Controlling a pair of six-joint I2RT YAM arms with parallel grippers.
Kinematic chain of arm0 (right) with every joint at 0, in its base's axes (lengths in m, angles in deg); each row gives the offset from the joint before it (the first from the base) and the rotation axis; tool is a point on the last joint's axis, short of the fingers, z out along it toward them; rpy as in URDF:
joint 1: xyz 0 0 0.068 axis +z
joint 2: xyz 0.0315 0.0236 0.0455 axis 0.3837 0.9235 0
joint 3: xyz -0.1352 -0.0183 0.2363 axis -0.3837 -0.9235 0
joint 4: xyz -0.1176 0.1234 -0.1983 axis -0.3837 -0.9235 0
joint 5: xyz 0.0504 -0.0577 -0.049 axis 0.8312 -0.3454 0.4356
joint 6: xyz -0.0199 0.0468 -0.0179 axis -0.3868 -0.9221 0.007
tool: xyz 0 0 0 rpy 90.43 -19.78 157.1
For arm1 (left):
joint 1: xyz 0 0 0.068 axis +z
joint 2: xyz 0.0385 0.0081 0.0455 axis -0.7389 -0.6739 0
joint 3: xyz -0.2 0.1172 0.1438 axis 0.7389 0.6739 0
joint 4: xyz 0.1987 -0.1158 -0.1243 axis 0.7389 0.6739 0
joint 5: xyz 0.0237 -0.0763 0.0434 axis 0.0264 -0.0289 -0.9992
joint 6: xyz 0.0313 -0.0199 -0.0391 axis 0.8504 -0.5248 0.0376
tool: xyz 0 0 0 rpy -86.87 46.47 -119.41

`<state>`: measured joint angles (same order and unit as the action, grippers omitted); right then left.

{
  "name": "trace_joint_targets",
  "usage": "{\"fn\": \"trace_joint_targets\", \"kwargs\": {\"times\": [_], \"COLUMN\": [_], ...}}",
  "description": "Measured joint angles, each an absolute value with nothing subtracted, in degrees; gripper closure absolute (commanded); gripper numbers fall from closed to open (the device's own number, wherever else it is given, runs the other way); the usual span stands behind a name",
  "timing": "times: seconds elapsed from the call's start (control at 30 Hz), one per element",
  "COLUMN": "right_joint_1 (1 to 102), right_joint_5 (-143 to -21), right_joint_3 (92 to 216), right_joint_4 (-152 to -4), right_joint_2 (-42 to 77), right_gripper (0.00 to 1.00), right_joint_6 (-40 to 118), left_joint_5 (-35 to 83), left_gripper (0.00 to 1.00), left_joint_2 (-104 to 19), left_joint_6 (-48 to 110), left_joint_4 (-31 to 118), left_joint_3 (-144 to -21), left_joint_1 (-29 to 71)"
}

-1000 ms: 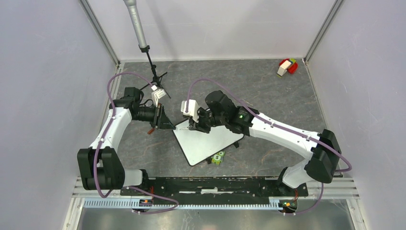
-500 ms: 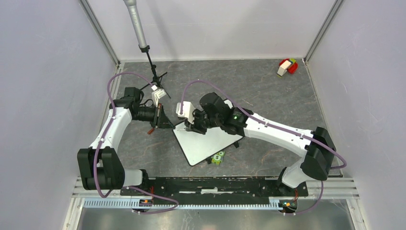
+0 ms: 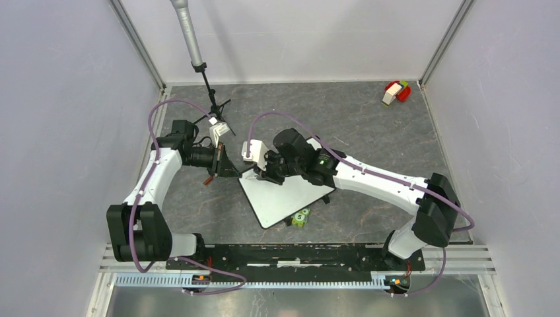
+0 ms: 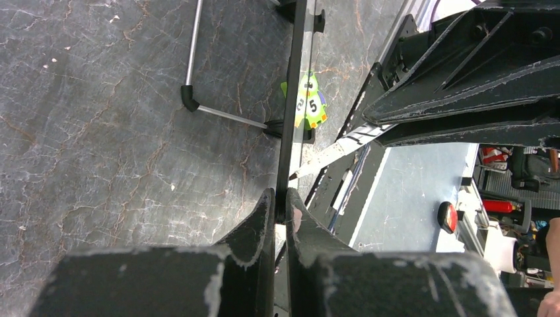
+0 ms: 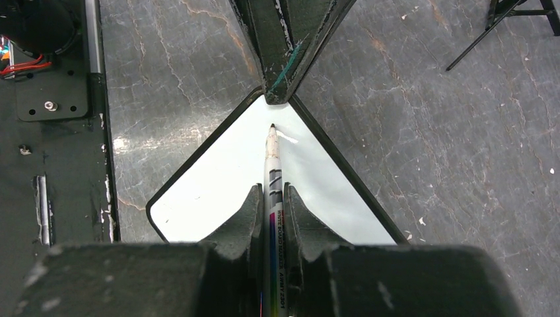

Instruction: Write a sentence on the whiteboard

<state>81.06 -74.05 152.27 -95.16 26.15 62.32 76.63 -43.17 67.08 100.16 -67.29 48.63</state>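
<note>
The whiteboard [image 3: 285,197] is propped up as a tilted diamond over the dark table, its face blank white. My left gripper [image 3: 236,174] is shut on its far-left corner. In the left wrist view the board's black rim [image 4: 293,99] runs edge-on out of the closed gripper [image 4: 280,193]. My right gripper [image 5: 272,189] is shut on a white marker pen [image 5: 271,165], whose dark tip hangs just short of that pinched corner, over the whiteboard [image 5: 224,188]. A faint pale streak [image 5: 286,137] lies beside the tip. The sentence is out of view; no lettering shows.
A green number tile [image 3: 300,217] sits at the board's near corner, also the tile [image 4: 309,105] in the left wrist view. A black tripod stand [image 3: 212,109] rises at the back left. Coloured toy blocks [image 3: 395,92] lie at the back right. A thin metal rod [image 4: 193,59] props the board from behind.
My left gripper has closed onto the board's corner. The right arm has slid a little left, carrying the marker tip toward that corner.
</note>
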Motion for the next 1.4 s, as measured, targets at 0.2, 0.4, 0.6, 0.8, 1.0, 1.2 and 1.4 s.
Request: {"fn": "trace_joint_targets", "kwargs": {"times": [0.2, 0.4, 0.6, 0.8, 1.0, 1.2, 1.4], "right_joint_1": [81.06, 81.13, 81.74, 82.55, 82.57, 82.57, 82.55], "right_joint_5": [-74.61, -74.31, -73.13, -72.65, -72.17, -72.93, -75.05], "right_joint_3": [152.2, 150.32, 147.22, 144.92, 145.1, 147.09, 147.96], "right_joint_4": [-95.09, -94.37, -94.17, -94.57, -94.76, -94.76, -94.02], "right_joint_2": [26.26, 26.04, 25.25, 24.47, 24.44, 24.42, 24.4], "right_gripper": [1.0, 1.0, 1.0, 1.0, 1.0, 1.0, 1.0], "right_joint_6": [62.36, 62.39, 62.47, 62.85, 62.93, 62.93, 62.93], "left_joint_5": [76.52, 76.15, 76.11, 76.13, 76.2, 76.28, 76.28], "left_gripper": [0.97, 0.98, 0.98, 0.98, 0.98, 0.97, 0.97], "left_joint_2": [-43.17, -43.17, -43.17, -43.17, -43.17, -43.17, -43.17], "left_joint_6": [67.17, 67.28, 67.43, 67.52, 67.56, 67.56, 67.56], "left_joint_4": [99.99, 99.74, 99.61, 99.61, 99.64, 99.7, 99.7], "left_joint_3": [-67.29, -67.26, -67.22, -67.22, -67.22, -67.22, -67.22], "left_joint_1": [48.52, 48.52, 48.52, 48.52, 48.52, 48.52, 48.52]}}
